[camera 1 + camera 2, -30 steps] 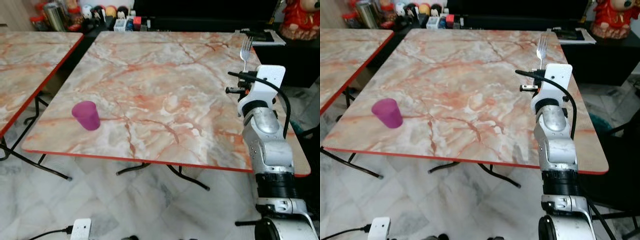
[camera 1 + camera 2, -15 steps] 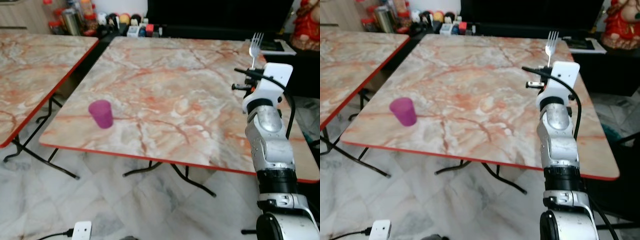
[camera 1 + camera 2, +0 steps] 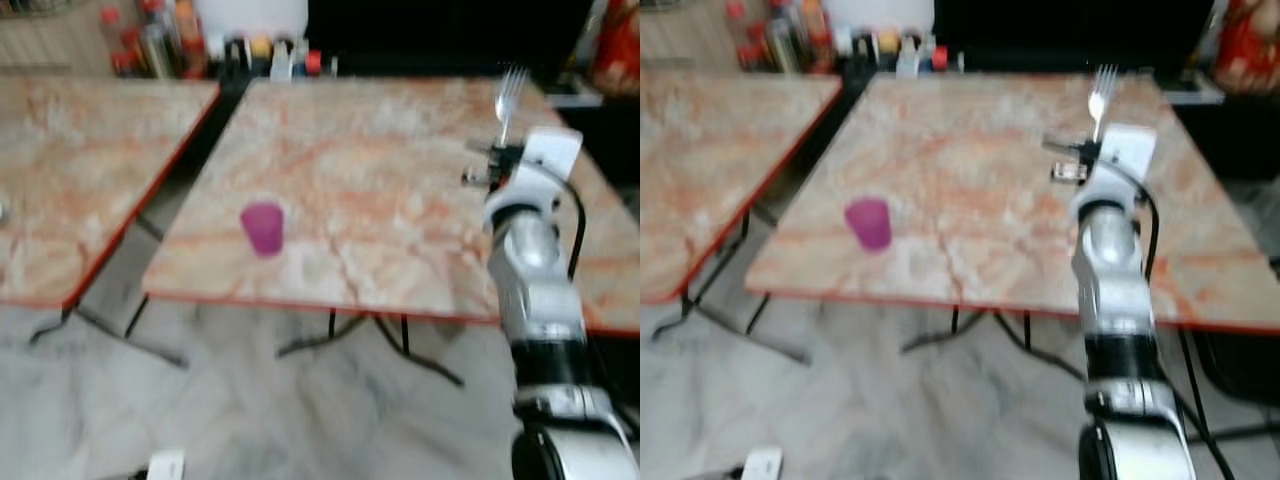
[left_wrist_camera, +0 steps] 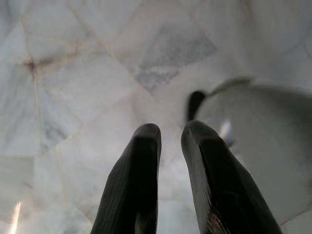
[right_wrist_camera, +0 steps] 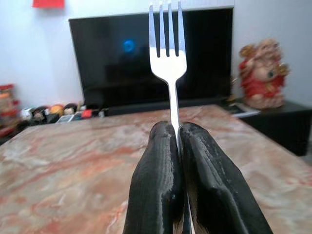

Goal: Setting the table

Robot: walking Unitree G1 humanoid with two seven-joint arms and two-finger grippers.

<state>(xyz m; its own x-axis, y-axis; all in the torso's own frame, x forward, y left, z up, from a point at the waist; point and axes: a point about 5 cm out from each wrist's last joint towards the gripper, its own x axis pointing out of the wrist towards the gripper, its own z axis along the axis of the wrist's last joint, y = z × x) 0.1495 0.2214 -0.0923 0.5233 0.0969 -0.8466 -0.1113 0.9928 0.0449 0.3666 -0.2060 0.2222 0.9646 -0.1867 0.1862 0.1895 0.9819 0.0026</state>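
No legible text, label, brand or number is showing in any view. The bottles and jars (image 3: 150, 45) standing beyond the worktop (image 3: 380, 180) are appearing too blurred to read.

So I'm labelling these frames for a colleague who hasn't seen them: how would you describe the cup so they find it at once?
Start at the large marble-patterned table with the red edge, straight ahead of the robot. Near its front left corner stands the purple cup, upright and alone. It is the table's one solid-coloured item; the fork is held upright in the right claw, over the right side.
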